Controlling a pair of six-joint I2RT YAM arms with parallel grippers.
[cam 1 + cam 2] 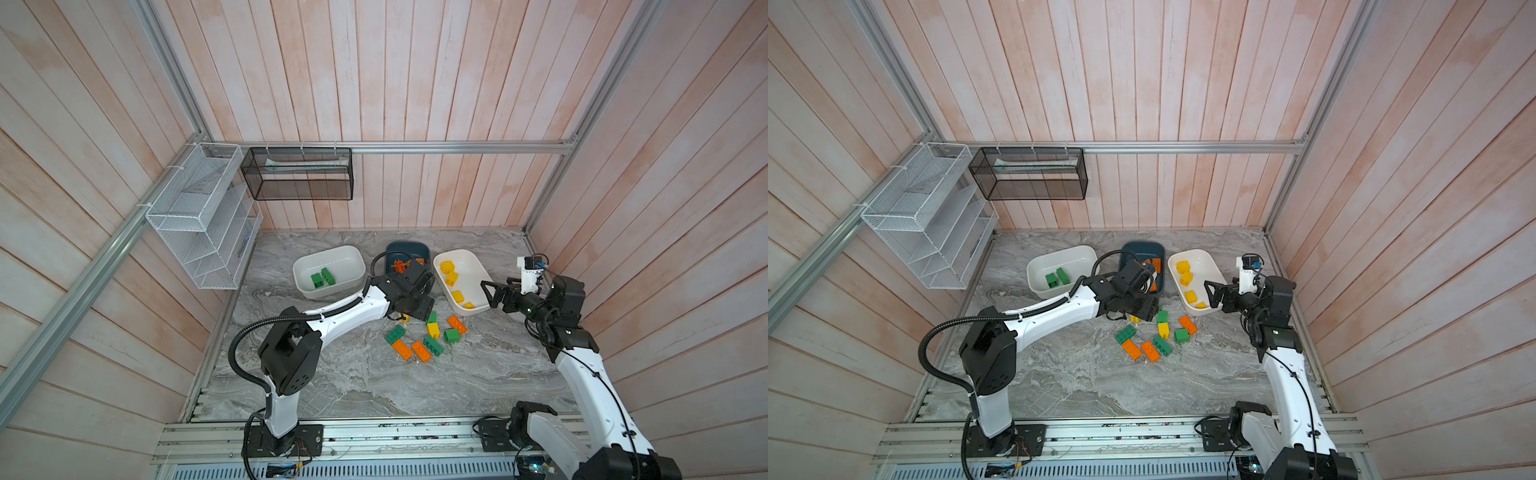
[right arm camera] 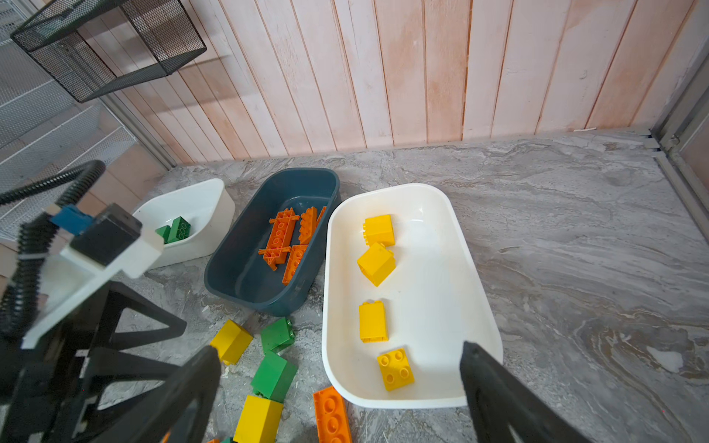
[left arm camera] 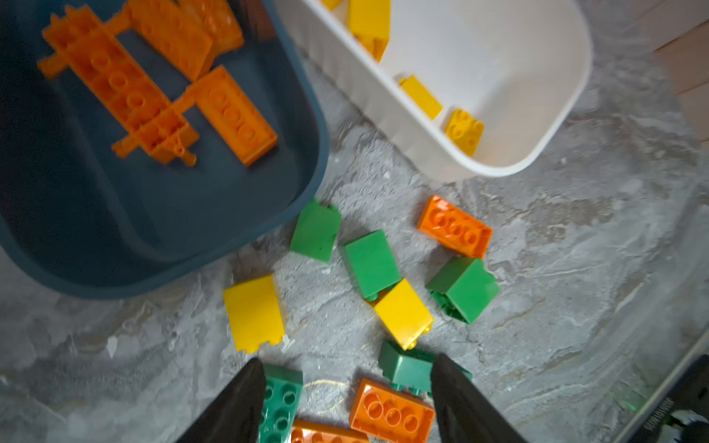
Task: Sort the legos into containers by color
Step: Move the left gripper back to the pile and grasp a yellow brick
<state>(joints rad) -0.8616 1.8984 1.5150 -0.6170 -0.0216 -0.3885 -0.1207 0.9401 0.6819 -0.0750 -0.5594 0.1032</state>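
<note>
Grey marble tabletop (image 1: 353, 382), walled by pale planks (image 1: 415, 83), lies bare toward the front rail (image 1: 374, 432), with loose bricks (image 1: 402, 349) just before three tubs (image 1: 328, 253) at the back. In both top views the left arm (image 1: 345, 311) hides much of the teal tub (image 1: 1140, 249); the right wrist view shows its orange bricks (image 2: 282, 237), with green bricks (image 2: 178, 229) and yellow bricks (image 2: 378, 264) in separate white tubs (image 2: 422, 401). Left gripper (image 3: 349, 362) hangs fingers apart over the loose pile, seemingly empty; right gripper (image 2: 339, 349) gapes over the yellow bricks' tub.

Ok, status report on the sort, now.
Left claw open, empty, over loose legos. Right claw open, at yellow-brick tub. Nothing blocking.
</note>
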